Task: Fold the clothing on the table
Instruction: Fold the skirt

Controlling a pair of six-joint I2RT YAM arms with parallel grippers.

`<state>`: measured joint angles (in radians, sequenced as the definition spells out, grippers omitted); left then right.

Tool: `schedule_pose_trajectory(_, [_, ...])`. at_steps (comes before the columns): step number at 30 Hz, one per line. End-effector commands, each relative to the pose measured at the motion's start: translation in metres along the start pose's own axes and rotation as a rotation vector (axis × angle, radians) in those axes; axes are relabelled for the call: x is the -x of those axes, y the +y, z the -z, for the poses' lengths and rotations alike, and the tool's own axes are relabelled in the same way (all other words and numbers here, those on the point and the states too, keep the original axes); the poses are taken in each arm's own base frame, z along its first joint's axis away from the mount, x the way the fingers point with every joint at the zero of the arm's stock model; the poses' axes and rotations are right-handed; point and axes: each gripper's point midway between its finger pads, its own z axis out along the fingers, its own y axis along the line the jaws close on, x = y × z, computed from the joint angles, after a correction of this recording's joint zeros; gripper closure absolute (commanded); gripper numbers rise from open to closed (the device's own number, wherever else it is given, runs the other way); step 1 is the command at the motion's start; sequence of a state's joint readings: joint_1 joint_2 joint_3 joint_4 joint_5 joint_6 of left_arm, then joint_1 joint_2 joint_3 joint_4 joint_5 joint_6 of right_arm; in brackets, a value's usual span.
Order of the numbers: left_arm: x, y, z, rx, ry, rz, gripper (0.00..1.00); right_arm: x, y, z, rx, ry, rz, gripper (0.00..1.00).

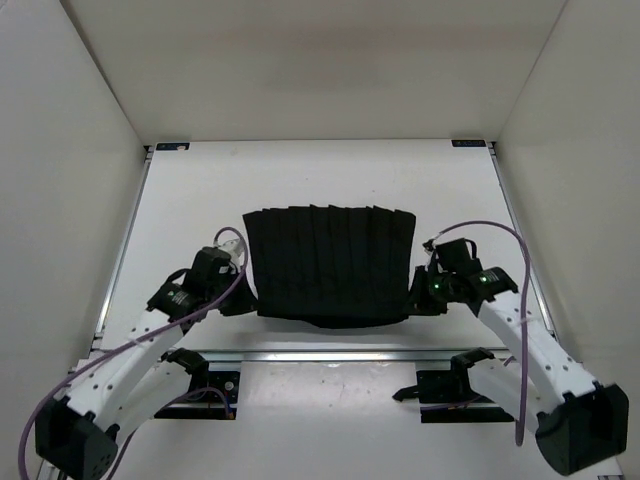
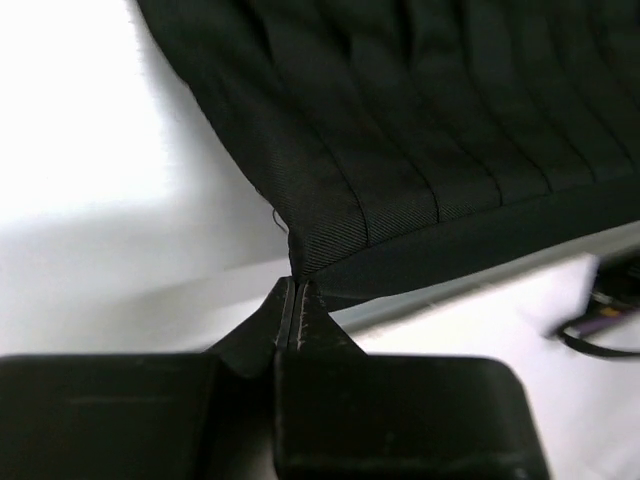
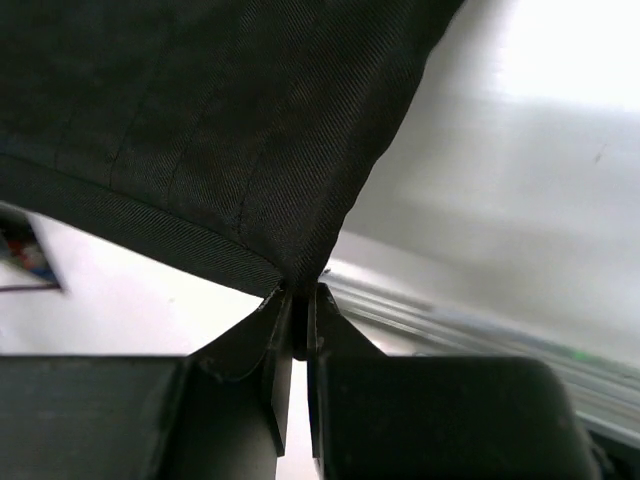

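From the top view I see the clothing spread out over the middle of the surface, its near edge lifted, with its pleats running away from the arm bases. My left claw sits at its near left corner and my right claw at its near right corner. On the left wrist view, the jaws pinch the hem corner tightly. On the right wrist view, the jaws clamp the other corner's tip, with only a thin gap between them.
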<state>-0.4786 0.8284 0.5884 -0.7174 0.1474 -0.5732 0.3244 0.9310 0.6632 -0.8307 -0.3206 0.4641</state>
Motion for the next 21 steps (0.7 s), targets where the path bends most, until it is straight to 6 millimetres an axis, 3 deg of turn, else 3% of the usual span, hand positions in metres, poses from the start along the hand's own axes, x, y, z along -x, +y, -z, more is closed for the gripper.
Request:
schedule_pose_trajectory(1, [0.005, 0.009, 0.032, 0.049, -0.039, 0.039, 1.00, -0.007, -0.014, 0.029, -0.059, -0.065, -0.053, 1.00])
schedule_pose_trajectory(5, [0.020, 0.002, 0.062, 0.040, -0.096, 0.038, 1.00, 0.006, -0.012, 0.086, -0.052, -0.225, -0.075, 1.00])
schedule_pose_trajectory(7, [0.028, -0.003, 0.073, 0.026, -0.120, 0.041, 1.00, 0.008, -0.014, 0.103, -0.064, -0.250, -0.067, 1.00])
schedule_pose_trajectory(11, [0.058, -0.025, 0.092, -0.019, -0.178, 0.036, 1.00, 0.017, 0.006, 0.114, -0.030, -0.260, -0.025, 0.99])
schedule_pose_trajectory(12, [0.064, -0.030, 0.096, -0.029, -0.193, 0.031, 1.00, 0.024, 0.011, 0.116, -0.016, -0.266, -0.006, 1.00])
schedule_pose_trajectory(15, [0.076, -0.032, 0.086, -0.021, -0.184, 0.025, 1.00, 0.039, 0.015, 0.111, 0.020, -0.252, 0.005, 1.00])
schedule_pose_trajectory(21, [0.084, -0.027, 0.035, -0.031, -0.118, 0.037, 1.00, 0.068, 0.013, 0.071, 0.040, -0.202, 0.000, 1.00])
